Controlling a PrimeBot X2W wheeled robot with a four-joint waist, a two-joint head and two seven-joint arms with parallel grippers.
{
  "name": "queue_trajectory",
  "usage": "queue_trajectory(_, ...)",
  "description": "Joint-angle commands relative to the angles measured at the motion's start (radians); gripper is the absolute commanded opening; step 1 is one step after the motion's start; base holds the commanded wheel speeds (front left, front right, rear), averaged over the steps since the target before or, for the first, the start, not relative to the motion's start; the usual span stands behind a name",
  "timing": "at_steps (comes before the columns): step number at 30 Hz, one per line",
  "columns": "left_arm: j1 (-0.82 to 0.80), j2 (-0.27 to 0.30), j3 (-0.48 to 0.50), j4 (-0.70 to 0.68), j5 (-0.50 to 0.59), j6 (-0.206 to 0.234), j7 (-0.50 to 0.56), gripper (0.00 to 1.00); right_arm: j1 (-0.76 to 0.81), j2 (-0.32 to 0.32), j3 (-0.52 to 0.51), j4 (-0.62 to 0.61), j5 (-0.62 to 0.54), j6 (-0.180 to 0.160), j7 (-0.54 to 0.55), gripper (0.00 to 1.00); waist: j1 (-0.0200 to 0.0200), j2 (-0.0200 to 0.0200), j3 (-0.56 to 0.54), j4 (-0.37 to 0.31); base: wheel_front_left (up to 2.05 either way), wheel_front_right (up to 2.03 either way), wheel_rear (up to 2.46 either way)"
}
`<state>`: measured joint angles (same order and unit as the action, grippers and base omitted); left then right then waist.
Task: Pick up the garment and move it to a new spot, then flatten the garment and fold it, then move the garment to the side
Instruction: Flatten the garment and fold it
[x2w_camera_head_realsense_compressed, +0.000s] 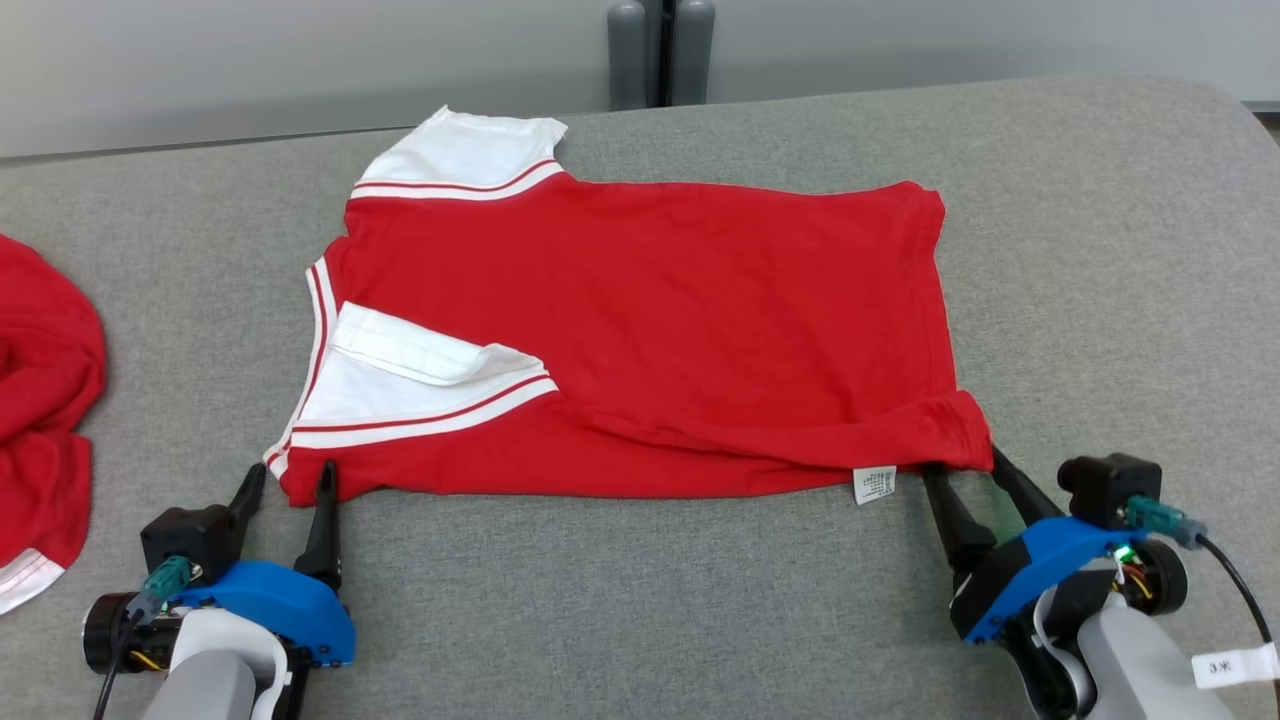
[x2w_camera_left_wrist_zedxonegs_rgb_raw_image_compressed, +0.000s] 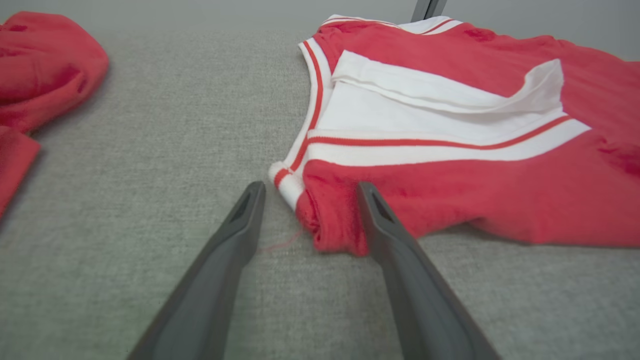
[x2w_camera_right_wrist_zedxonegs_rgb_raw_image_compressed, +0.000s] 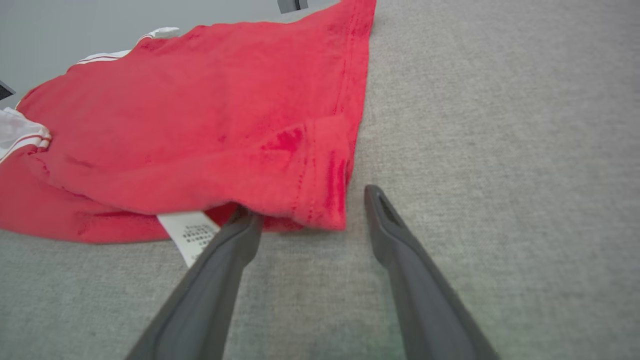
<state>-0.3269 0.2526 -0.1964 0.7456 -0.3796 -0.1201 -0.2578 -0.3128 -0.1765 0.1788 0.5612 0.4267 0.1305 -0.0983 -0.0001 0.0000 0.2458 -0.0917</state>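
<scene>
Both left end effector and right end effector stand open at the garment; close shallow and you may catch one layer.

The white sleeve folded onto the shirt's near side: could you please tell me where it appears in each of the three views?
Head view: the near sleeve lies left of centre, above the left gripper.
Left wrist view: upper right.
Right wrist view: a sliver at the left edge.
Shared landmark: the far sleeve, at the far edge of the shirt.
</scene>
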Motion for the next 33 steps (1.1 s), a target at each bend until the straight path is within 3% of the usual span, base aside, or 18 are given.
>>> queue_trajectory(1, -0.017, 0.001, -0.001, 0.006, -0.004, -0.003, -0.001, 1.00, -0.022, 0.002, -0.001, 0.010, 0.010, 0.001, -0.005, 1.00, 0.0001, 0.0000, 0.001, 0.000, 0.00, 0.00, 0.00)
queue_trajectory(7, -0.027, -0.012, -0.029, 0.054, -0.020, -0.007, 0.009, 1.00, -0.085, -0.001, 0.026, 0.110, 0.021, 0.001, -0.008, 1.00, 0.0001, 0.0000, 0.004, 0.009, 0.00, 0.00, 0.00)
queue_trajectory(8, -0.030, -0.015, -0.032, 0.063, -0.026, -0.008, 0.010, 1.00, -0.091, 0.000, 0.030, 0.125, 0.022, 0.001, -0.012, 0.87, 0.0001, 0.0000, 0.004, 0.011, 0.00, 0.00, 0.00)
queue_trajectory(9, -0.033, -0.018, -0.037, 0.071, -0.027, -0.009, 0.014, 1.00, -0.095, 0.001, 0.036, 0.139, 0.022, 0.001, -0.011, 0.45, 0.0001, 0.0000, 0.003, 0.013, 0.00, 0.00, 0.00)
queue_trajectory(10, -0.035, -0.020, -0.040, 0.079, -0.031, -0.010, 0.015, 0.94, -0.096, 0.004, 0.042, 0.152, 0.027, 0.001, -0.010, 0.29, 0.0001, 0.0000, 0.002, 0.014, 0.00, 0.00, 0.00)
queue_trajectory(11, -0.036, -0.023, -0.044, 0.085, -0.034, -0.010, 0.015, 0.41, -0.097, 0.005, 0.046, 0.164, 0.032, 0.001, -0.014, 0.02, 0.0001, 0.0000, 0.001, 0.016, 0.00, 0.00, 0.00)
queue_trajectory(12, -0.037, -0.025, -0.049, 0.090, -0.036, -0.011, 0.014, 0.20, -0.100, 0.005, 0.052, 0.174, 0.034, 0.001, -0.013, 0.00, 0.0001, 0.0000, 0.000, 0.017, 0.00, 0.00, 0.00)
queue_trajectory(13, -0.040, -0.026, -0.053, 0.096, -0.039, -0.011, 0.014, 0.05, -0.102, 0.005, 0.058, 0.185, 0.038, 0.001, -0.017, 0.00, 0.0001, 0.0000, -0.002, 0.017, 0.00, 0.00, 0.00)
queue_trajectory(14, -0.042, -0.026, -0.057, 0.100, -0.043, -0.011, 0.013, 0.00, -0.104, 0.006, 0.062, 0.195, 0.042, 0.001, -0.022, 0.00, 0.0001, 0.0000, -0.005, 0.018, 0.00, 0.00, 0.00)
queue_trajectory(23, 0.005, -0.038, -0.059, 0.055, -0.078, -0.010, -0.007, 0.00, -0.041, -0.019, 0.093, 0.180, 0.104, 0.000, -0.058, 0.00, 0.0001, 0.0000, -0.081, 0.038, 0.00, 0.00, 0.00)
queue_trajectory(33, 0.252, -0.048, -0.015, -0.211, -0.078, 0.037, -0.008, 0.00, 0.193, -0.069, 0.053, -0.027, 0.132, 0.000, 0.023, 0.00, 0.0001, 0.0000, -0.162, 0.056, 0.00, 0.00, 0.00)
